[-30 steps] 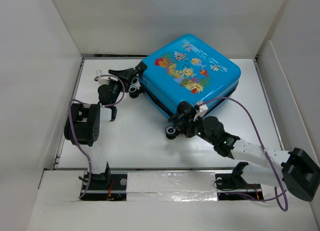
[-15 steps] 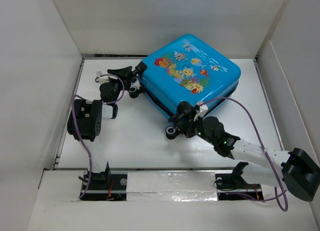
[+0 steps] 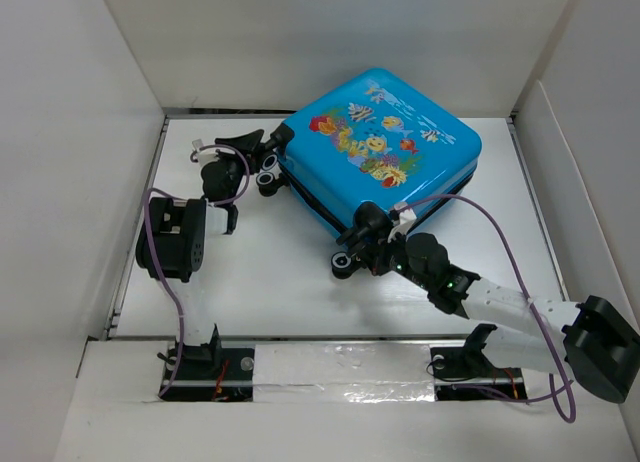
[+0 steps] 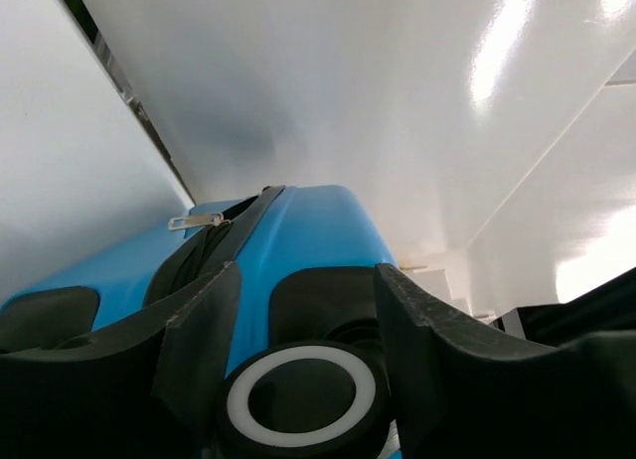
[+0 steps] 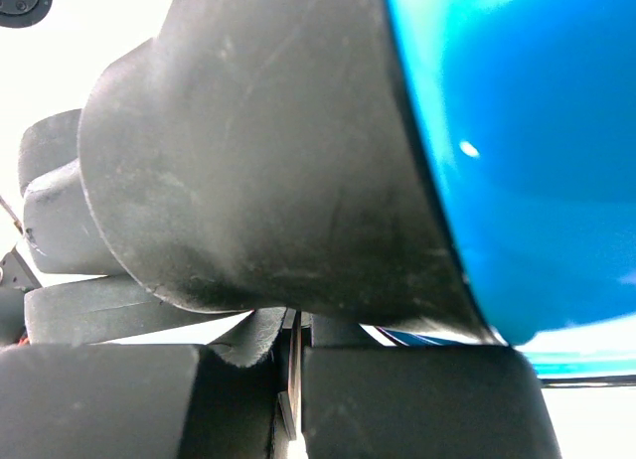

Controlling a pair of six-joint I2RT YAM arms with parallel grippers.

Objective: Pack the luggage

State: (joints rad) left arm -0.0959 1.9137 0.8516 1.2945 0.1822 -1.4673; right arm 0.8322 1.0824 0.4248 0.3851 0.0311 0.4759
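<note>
One suitcase point(image 3: 420, 157) lies flat and closed on the white table point(image 3: 270, 292), toward the far side and a little right of centre, with its bright blue shell and fish print facing up. Three of its black-and-white wheels show from above: two close together at its left corner point(image 3: 267, 171) and one at its near corner point(image 3: 343, 266).

Two arms reach to it, each trailing one purple cable. The left gripper point(image 3: 260, 162) is at the left corner. In the wrist view its two fingers point(image 4: 199, 330) stand partly apart, one on each side of a single white-ringed wheel and close against it. Whether they press on the wheel cannot be told. One silver zip pull point(image 4: 195, 221) rests on the dark zip band above that wheel.

The right gripper point(image 3: 352, 244) is at the near corner, just beside the wheel there. Its two fingers point(image 5: 417, 399) are drawn together with only a thin slit between them, under the blue shell. Whether anything is pinched in that slit cannot be told.
</note>
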